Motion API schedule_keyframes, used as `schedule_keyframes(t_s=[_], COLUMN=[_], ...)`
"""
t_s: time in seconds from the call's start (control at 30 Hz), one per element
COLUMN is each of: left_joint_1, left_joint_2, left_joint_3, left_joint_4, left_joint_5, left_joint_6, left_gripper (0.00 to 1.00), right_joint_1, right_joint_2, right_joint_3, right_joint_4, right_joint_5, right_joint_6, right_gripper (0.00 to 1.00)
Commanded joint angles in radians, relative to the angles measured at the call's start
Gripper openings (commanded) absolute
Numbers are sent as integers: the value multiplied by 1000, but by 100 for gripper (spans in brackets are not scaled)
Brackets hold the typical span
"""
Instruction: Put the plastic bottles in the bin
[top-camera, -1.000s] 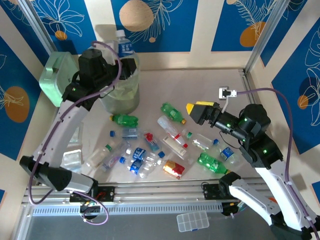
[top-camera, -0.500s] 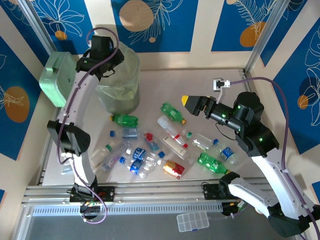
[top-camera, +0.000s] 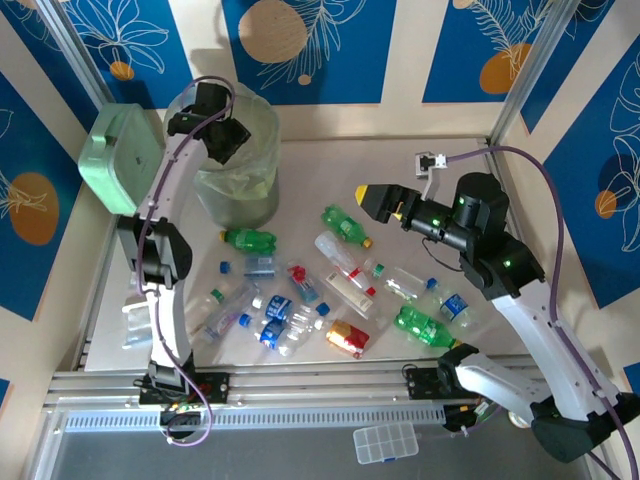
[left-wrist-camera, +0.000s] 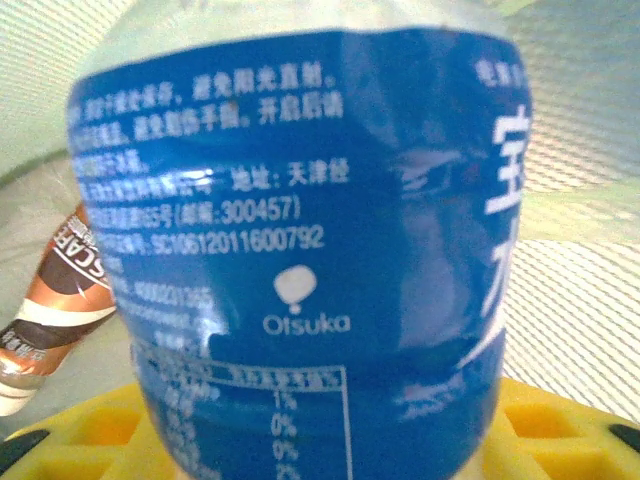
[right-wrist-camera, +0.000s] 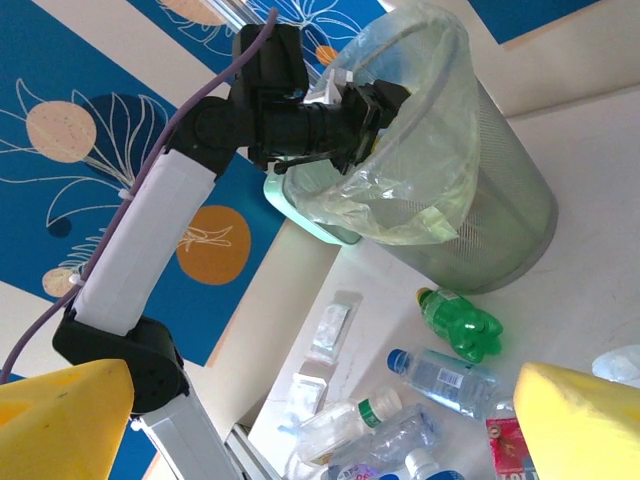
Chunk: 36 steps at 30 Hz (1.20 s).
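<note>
Mint-green square box (top-camera: 118, 160) just left of bin (top-camera: 262, 195). Directly above bin mouth: left end effector (top-camera: 222, 135), clamped on blue-labelled bottle (left-wrist-camera: 300, 250), bottle body seated between yellow fingers (left-wrist-camera: 560, 430). Beside held bottle, against bin liner: brown-labelled item (left-wrist-camera: 50, 320). On tabletop (top-camera: 420, 160), near side and right of bin: loose plastic bottles (top-camera: 350, 292), lying flat; green bottle (top-camera: 250, 240) closest to bin base, remainder clear or green with blue or red labels. Well right of bin, above scattered bottles: right end effector (top-camera: 368, 196), yellow fingers spread apart, gripping nothing.
</note>
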Motion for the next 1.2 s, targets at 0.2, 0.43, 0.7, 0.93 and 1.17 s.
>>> schedule_keyframes(t_s=[0.2,0.43,0.7,0.93,1.17], left_joint_1=[13,16,25,21,6], left_joint_2=[81,70,49,-17,-206], left_joint_3=[82,82,82,82,-28], left_joint_4=[-57,-42,-42,-45,-36], left_joint_5=[50,86,134,152,85], left_joint_6=[5,15,20,53,67], left_gripper=[56,77,86,86,86], right_joint_1=[-21,-61,-99,-130,-133], right_joint_2=[3,-5,-50,-74,-62], right_joint_3=[24,53,68,64,80], right_joint_4=[-1,-19,-52,-85,-156], right_joint_5=[-18,-30,-18,-7,18], right_joint_6=[-8,-15,-35,-31,-35], right_gripper=[98,98,97,97,96])
